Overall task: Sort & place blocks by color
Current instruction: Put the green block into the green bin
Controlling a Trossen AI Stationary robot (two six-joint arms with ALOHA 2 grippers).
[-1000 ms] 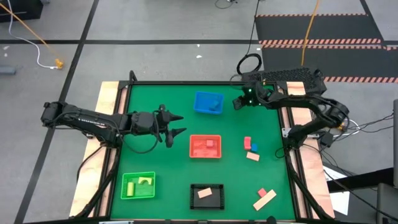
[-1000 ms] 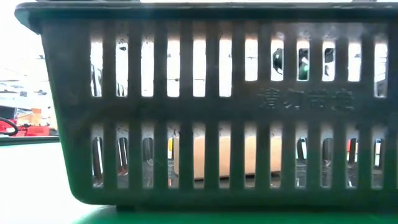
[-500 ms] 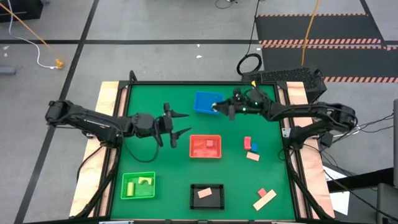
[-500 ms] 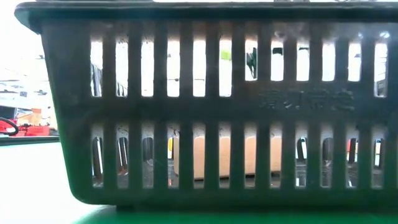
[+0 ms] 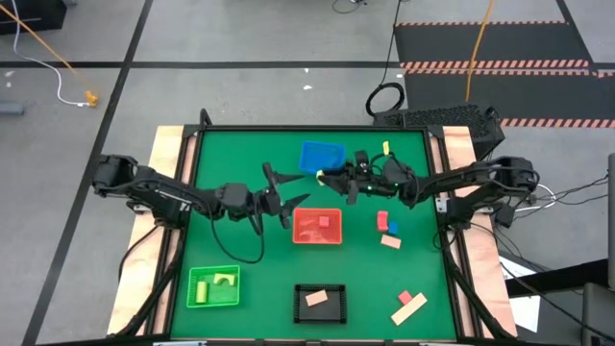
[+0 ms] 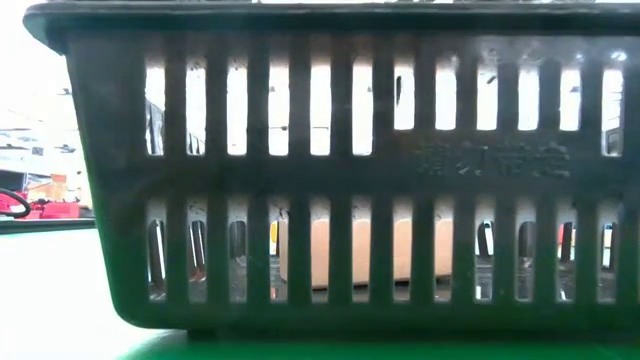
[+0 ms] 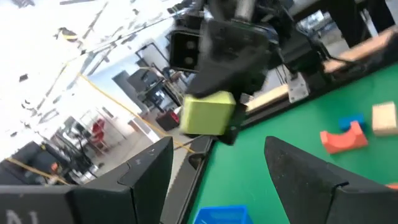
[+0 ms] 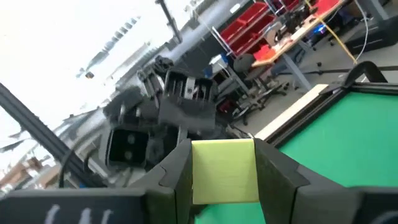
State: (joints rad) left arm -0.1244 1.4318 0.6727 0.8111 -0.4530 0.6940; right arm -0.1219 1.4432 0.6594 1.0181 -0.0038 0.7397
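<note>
Two grippers meet over the middle of the table.
The left gripper (image 5: 288,197) is just left of the right gripper (image 5: 332,180), which holds a block (image 8: 224,171). A bin (image 5: 323,159) sits behind them, another bin (image 5: 316,227) in front.

Grey floor (image 5: 240,86) with dark seams surrounds the green tabletop (image 5: 240,159); a black mat with striped edges (image 5: 490,43) lies beyond. Red bins (image 8: 264,28) line the room.
</note>
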